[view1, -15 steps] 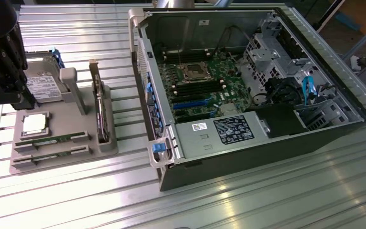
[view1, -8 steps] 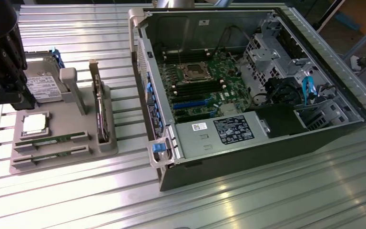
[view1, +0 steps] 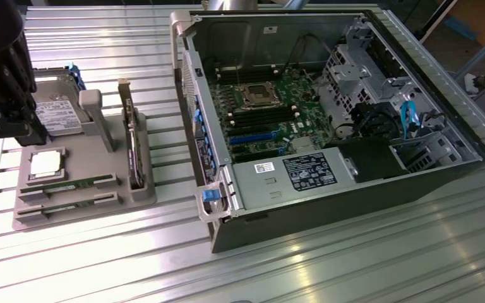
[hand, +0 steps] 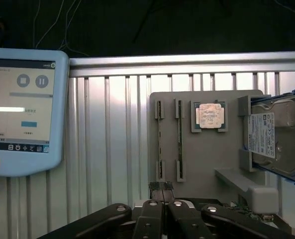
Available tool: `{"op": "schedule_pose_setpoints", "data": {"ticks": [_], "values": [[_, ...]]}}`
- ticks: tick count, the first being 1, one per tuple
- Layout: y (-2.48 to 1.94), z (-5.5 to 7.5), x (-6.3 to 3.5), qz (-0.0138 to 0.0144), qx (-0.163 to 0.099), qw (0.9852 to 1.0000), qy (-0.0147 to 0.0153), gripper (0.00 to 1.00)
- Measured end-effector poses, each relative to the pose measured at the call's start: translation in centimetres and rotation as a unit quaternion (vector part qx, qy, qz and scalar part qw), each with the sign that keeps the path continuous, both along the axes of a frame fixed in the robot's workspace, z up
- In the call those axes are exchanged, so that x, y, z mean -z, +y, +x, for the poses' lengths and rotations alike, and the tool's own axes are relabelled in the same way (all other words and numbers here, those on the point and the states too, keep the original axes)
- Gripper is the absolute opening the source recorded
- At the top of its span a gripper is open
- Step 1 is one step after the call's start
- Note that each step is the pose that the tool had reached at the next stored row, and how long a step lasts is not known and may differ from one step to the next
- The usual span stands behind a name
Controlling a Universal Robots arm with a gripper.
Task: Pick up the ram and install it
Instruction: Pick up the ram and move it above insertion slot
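Ribbed aluminium tabletop (view1: 327,265): you've got 2 ram sticks (view1: 67,185) (hand: 160,144) sitting in slots of the grey holder (view1: 83,218), on the exterior view's left of the open PC case (view1: 327,113). Fingers (hand: 152,214) clenched on nothing, well above the tabletop.

Ext cam: we look down at a slant from high & fairly far onto the ribbed surface (view1: 352,271), open PC case (view1: 327,221) mid-frame, grey tray (view1: 83,211) at the exterior view's left. Wrist cam: we face down on that tray, much closer. Both views share tray & CPU (hand: 208,115).
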State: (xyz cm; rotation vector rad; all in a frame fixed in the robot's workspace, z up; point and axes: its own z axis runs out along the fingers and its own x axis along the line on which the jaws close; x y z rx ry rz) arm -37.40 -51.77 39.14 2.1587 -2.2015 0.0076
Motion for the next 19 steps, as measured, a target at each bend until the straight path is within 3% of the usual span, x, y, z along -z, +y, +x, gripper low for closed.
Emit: {"op": "schedule_pose_setpoints", "data": {"ticks": [8,19], "values": [[0.0,0.0,0.95,0.0001,0.0,1.0,-0.0038,0.11],[0.0,-0.1,3.05,0.0,0.0,1.0,-0.0073,0.11]]}}
